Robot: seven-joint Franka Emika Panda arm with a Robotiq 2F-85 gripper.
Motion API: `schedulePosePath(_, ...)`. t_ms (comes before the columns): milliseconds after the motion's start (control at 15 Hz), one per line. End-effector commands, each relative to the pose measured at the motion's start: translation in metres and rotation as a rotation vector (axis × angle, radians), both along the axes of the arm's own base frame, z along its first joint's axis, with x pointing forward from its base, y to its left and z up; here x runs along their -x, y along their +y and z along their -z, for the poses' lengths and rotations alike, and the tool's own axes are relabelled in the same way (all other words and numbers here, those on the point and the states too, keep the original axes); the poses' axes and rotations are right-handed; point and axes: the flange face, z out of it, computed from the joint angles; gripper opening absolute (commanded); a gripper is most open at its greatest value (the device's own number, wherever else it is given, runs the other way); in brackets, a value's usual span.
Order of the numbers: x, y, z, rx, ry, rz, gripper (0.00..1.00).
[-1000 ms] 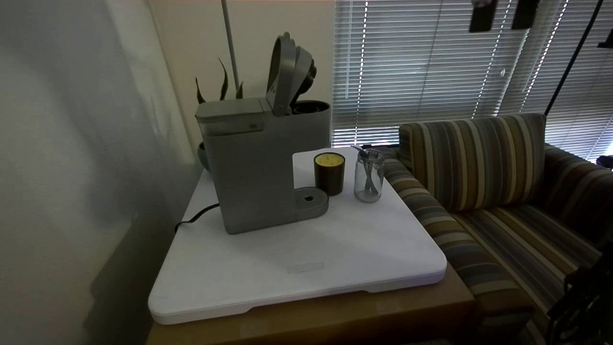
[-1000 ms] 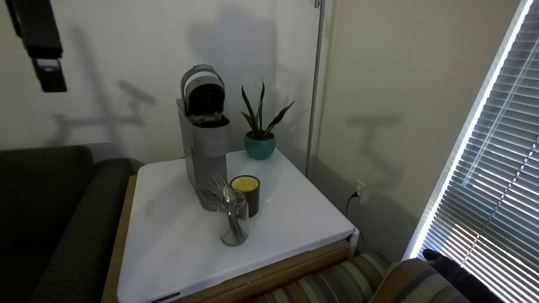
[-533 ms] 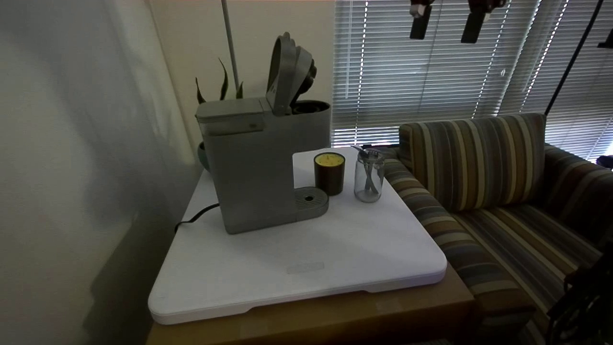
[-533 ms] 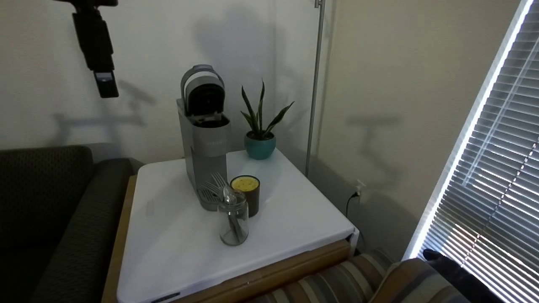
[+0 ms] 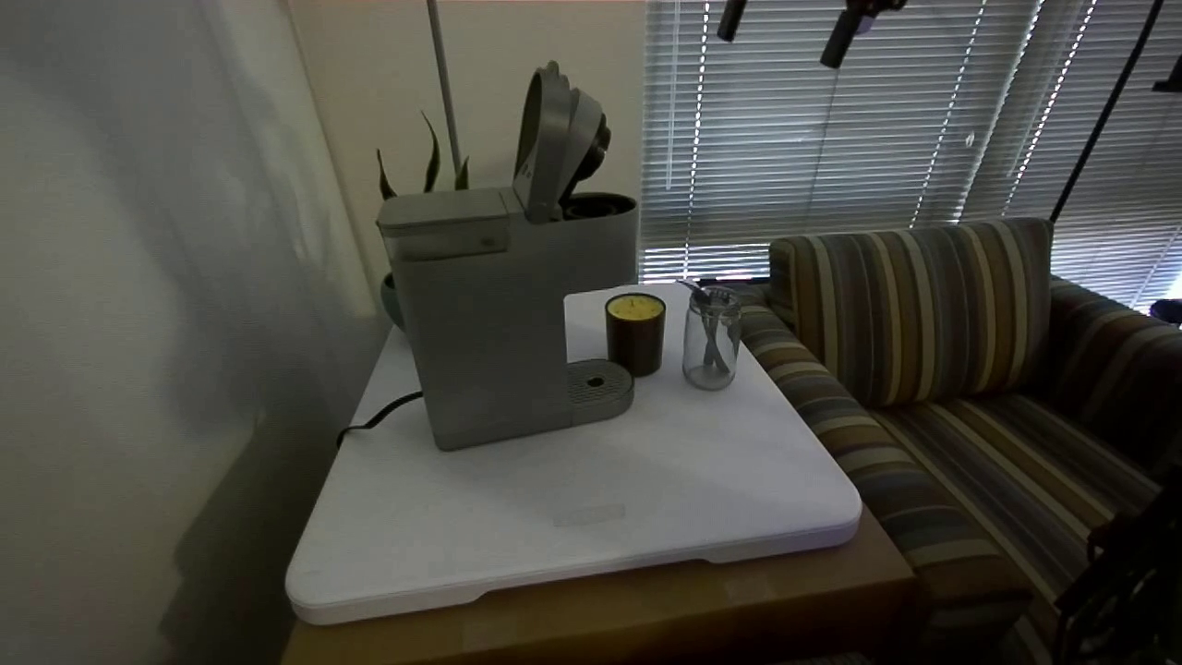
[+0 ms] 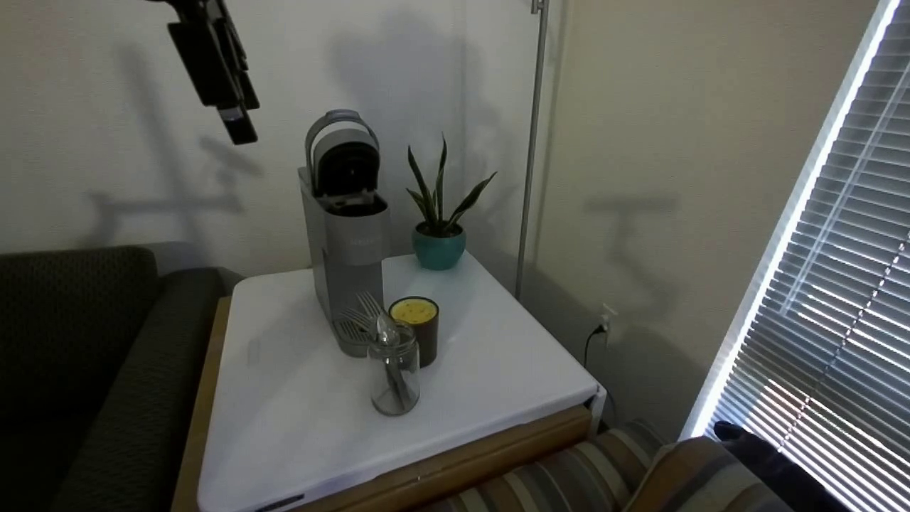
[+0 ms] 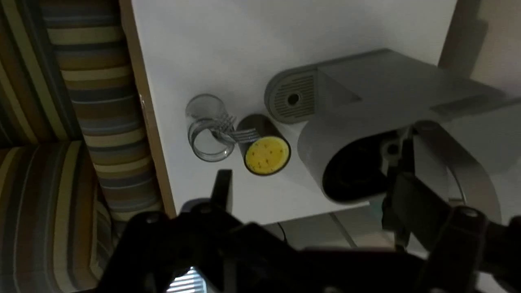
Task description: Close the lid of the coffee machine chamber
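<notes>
my claw is released — its fingers stand wide apart, high up at the top edge in an exterior view, with the window blinds behind them. the lid stands tipped up on top of the coffee machine, its dark underside facing the front, and below it i can see into the chamber. in both exterior views the claw hangs apart from the lid; in my wrist view one finger crosses in front of it. the machine stands upright on the white bench, a black cord running out from its rear. near its drip tray i have a dark cup with a yellow top, and beside that, with a gap between — a glass jar, cutlery leaning in it. a potted plant sits at a corner of the bench, and a striped armchair stands alongside.
</notes>
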Motion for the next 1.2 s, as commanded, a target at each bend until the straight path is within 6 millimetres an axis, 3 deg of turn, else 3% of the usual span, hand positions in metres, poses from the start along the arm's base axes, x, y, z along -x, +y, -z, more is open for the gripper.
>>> schedulePosePath(0, -0.029, -0.012, 0.003, -0.003, -0.132, 0.141, 1.00)
schedulePosePath(200, -0.052, -0.015, 0.012, -0.020, -0.210, 0.147, 1.00)
schedulePosePath(267, -0.032, -0.011, 0.005, -0.016, -0.180, 0.132, 1.00)
schedulePosePath(467, -0.045, -0.012, 0.013, -0.022, -0.197, 0.136, 1.00)
schedulePosePath(733, -0.046, -0.011, 0.018, -0.037, -0.224, 0.237, 1.00)
schedulePosePath(1133, -0.065, -0.001, 0.004, -0.028, -0.277, 0.232, 1.00)
